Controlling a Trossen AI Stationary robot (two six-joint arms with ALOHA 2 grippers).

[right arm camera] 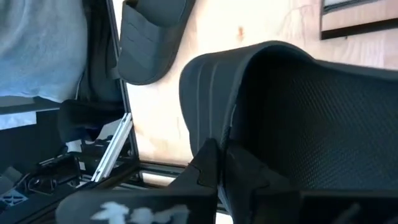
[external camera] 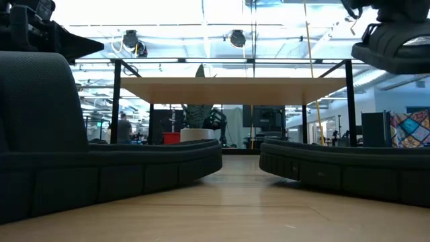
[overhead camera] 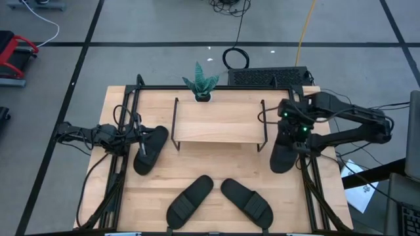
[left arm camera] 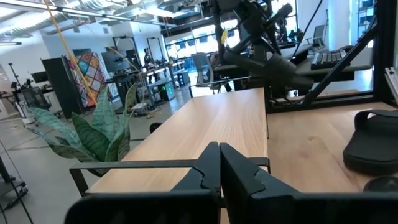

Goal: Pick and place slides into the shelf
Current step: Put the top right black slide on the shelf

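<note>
Two black slides (overhead camera: 190, 200) (overhead camera: 246, 200) lie sole-down near the table's front edge. A third slide (overhead camera: 149, 149) is at the left, beside the shelf (overhead camera: 218, 124). My left gripper (overhead camera: 142, 141) is over this slide, shut, with nothing between its fingers in the left wrist view (left arm camera: 219, 168). My right gripper (overhead camera: 293, 134) is shut on the fourth slide (overhead camera: 283, 156), right of the shelf's right legs. The shelf's light wood top (external camera: 235, 87) is bare. My right gripper pinches the slide's strap at its side wall (right arm camera: 214, 127), one finger outside the strap and one inside its opening. The fingers come from above, slanting down. The slide (external camera: 396, 47) is lifted clear of the table, higher than the shelf's top board.
A small potted plant (overhead camera: 201, 82) stands behind the shelf at the far edge. A black frame (overhead camera: 125, 164) runs along the table's left and right sides. Bare wood lies between the shelf and the two front slides.
</note>
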